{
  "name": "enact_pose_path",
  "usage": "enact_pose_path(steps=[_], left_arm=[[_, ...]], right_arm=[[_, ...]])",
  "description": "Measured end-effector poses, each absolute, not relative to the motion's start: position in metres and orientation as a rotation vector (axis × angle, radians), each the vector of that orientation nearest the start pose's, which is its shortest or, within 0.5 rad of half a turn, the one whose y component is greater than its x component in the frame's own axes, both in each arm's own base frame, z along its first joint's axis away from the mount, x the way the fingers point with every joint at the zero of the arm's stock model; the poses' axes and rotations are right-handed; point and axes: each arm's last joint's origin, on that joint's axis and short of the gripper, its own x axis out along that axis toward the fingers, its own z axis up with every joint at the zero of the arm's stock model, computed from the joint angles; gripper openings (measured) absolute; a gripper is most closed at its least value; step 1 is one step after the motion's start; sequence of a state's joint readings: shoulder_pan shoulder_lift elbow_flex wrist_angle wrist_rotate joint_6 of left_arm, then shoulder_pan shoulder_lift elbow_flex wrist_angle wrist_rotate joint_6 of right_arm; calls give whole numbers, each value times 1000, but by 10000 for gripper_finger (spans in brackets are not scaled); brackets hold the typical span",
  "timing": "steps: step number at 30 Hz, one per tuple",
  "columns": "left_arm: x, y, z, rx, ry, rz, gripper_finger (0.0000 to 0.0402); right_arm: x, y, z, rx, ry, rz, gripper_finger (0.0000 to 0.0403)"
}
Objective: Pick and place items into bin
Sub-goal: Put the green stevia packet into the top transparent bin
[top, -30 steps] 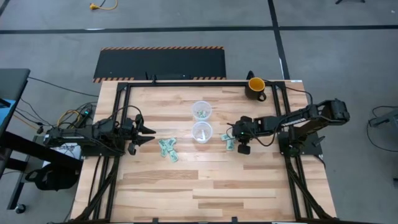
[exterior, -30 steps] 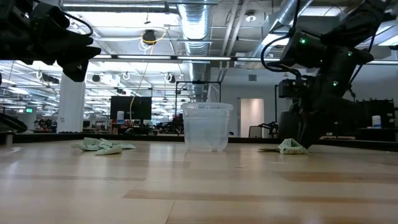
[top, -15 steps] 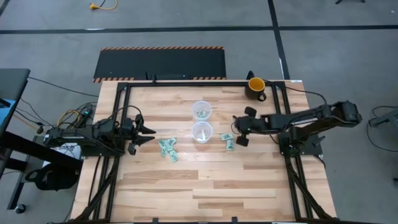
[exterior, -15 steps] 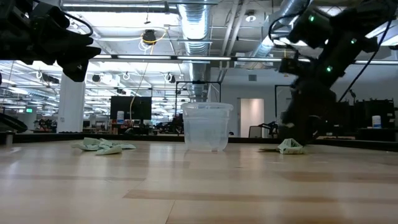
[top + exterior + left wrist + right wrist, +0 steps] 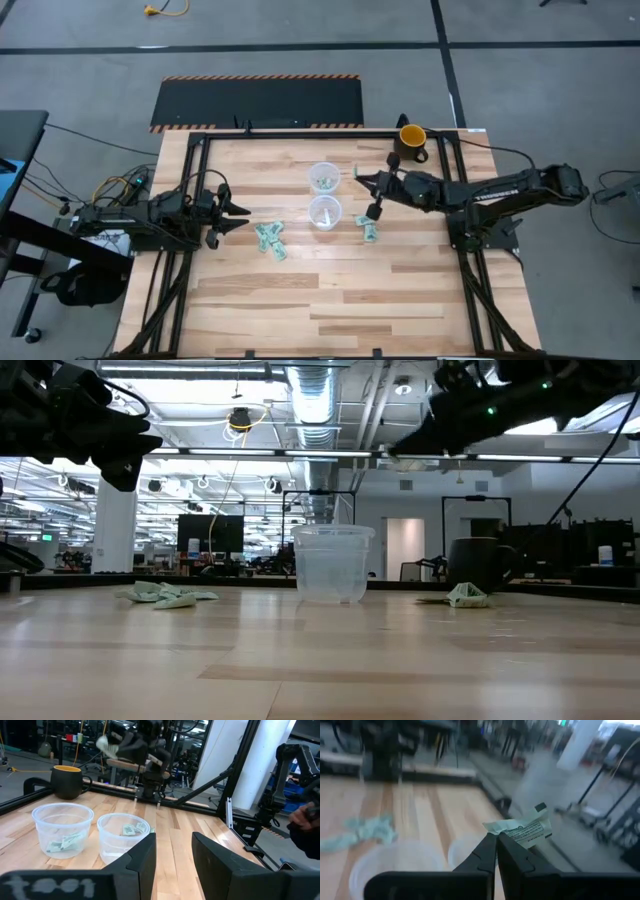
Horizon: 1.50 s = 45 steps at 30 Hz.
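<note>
My right gripper (image 5: 362,179) is raised above the table beside the far clear cup (image 5: 323,178) and is shut on a small crumpled green-and-white packet (image 5: 521,830). The near clear cup (image 5: 324,212) stands just in front of the far one. Each cup has a packet inside. One loose packet (image 5: 368,229) lies flat on the table right of the near cup. Two more packets (image 5: 270,241) lie to its left. My left gripper (image 5: 238,214) is open and empty, held above the table's left side. My right gripper pinches the packet by one edge (image 5: 506,833) between its two fingertips (image 5: 492,846). The rest of the packet sticks out past the fingertips. The packet is lifted clear of the table, also seen from the left wrist view (image 5: 103,743).
A dark mug (image 5: 410,140) with yellow inside stands at the far right of the table. A black metal frame (image 5: 300,131) runs along the table's far and side edges. Bare wood lies along the near half.
My right gripper has risen from the table beside the loose packet right of the near cup. It has swung toward the far edge and left, toward the far cup, carrying a packet clear of the table. The other packet has stayed where it lay.
</note>
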<state>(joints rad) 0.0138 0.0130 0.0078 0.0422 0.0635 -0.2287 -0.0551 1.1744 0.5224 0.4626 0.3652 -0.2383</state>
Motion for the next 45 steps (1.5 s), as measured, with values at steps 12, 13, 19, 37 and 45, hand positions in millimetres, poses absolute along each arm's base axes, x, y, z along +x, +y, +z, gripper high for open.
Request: enact_pose_path(steps=[12, 13, 19, 37, 45], left_arm=[[98, 0, 169, -227, -31, -54, 114], [98, 0, 169, -227, -31, -54, 114], [98, 0, 169, -227, -31, -54, 114], [98, 0, 169, -227, -31, -54, 114], [98, 0, 169, -227, -31, -54, 114]], right_arm=[[264, -47, 222, -234, 42, -411, 5], [266, -51, 218, -222, 56, -416, 5], [285, -71, 193, -169, 140, -408, 6], [319, -78, 154, -145, 279, -356, 6], [319, -77, 153, -145, 291, -354, 6]])
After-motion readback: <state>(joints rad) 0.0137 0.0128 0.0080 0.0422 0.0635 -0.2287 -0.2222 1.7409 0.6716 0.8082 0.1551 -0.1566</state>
